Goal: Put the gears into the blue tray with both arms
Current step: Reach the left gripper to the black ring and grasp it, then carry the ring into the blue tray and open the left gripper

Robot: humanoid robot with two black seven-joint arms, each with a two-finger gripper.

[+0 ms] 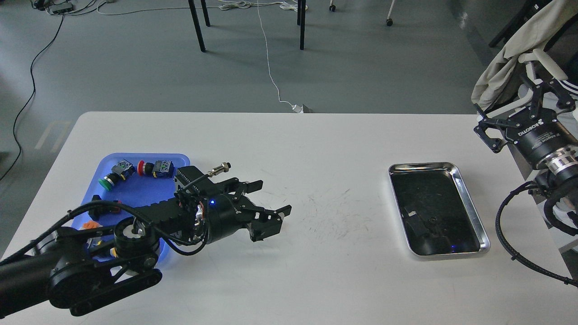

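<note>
Left arm's hand [273, 208] at 7 o'clock hung open, empty, beside blue tray [135, 192]; right hand [524, 106] at 3 o'clock open, empty. Gears not discernible; locating one seemed next.

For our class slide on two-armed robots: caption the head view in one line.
Left gripper open beside the blue tray of push-button switches; right gripper raised near the steel tray.

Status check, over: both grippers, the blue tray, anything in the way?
Left gripper open, empty, right of the blue tray. Right gripper open, empty, raised at the table's right edge. Tray holds push-button switches; no gears visible. Left arm covers the tray's near side.
</note>
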